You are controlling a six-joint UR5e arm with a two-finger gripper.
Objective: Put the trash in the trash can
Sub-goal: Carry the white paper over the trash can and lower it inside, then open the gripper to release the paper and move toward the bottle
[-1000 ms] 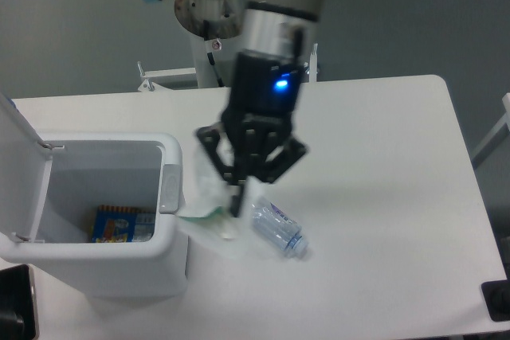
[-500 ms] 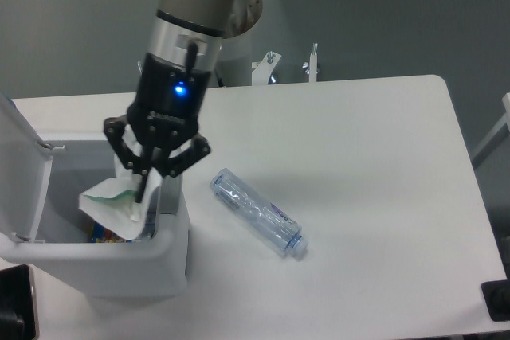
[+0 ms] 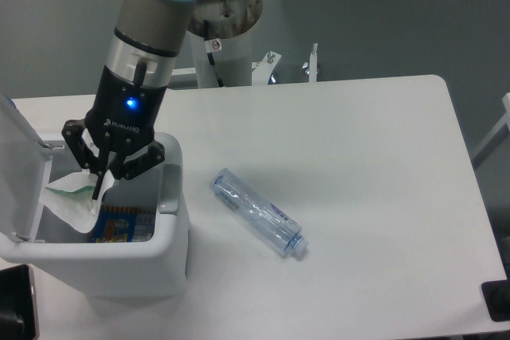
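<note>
My gripper (image 3: 100,189) hangs over the open white trash can (image 3: 171,252) at the table's left and is shut on the white flattened paper carton (image 3: 70,201), which hangs inside the can's opening, above the bottom. The clear crushed plastic bottle (image 3: 259,212) with a bluish label lies on the white table to the right of the can, apart from the gripper. The can's grey latch tab (image 3: 170,189) shows on its right rim.
The can's flip lid (image 3: 20,161) stands open at the left. A blue and orange packet (image 3: 119,224) lies in the can's bottom. The arm's base (image 3: 227,37) stands behind the table's (image 3: 374,165) back edge. A dark object (image 3: 498,300) sits at the lower right corner.
My gripper has carried the carton leftward from beside the bottle to over the can's opening. The bottle now lies in full view and has not moved.
</note>
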